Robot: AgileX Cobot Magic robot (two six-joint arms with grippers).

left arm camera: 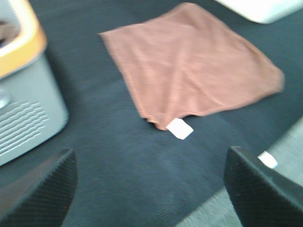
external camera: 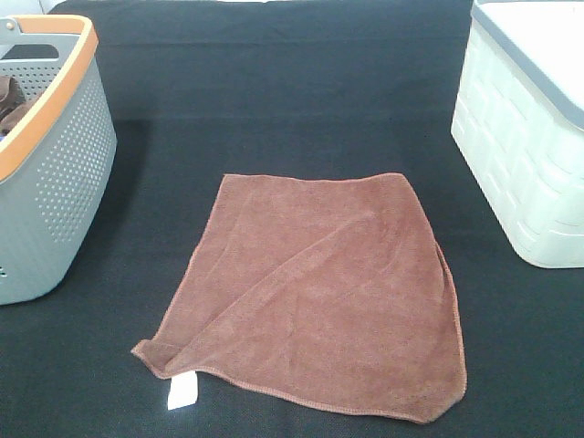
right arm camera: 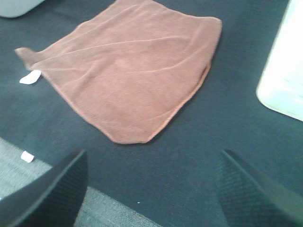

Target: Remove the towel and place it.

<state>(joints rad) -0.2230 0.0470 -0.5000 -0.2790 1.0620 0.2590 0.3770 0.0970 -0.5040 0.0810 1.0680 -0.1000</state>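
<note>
Towel [external camera: 315, 292] flat on desk [external camera: 274, 91], ahead of both wide-open, empty end effectors [left arm camera: 150, 189] [right arm camera: 151, 189], neither clearly nearer.

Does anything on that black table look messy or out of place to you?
Only small things. The towel lies askew on the black mat, with a diagonal crease, one side edge folded under, and its white tag sticking out at the near corner. Another brown cloth sits bunched in the grey basket.
</note>
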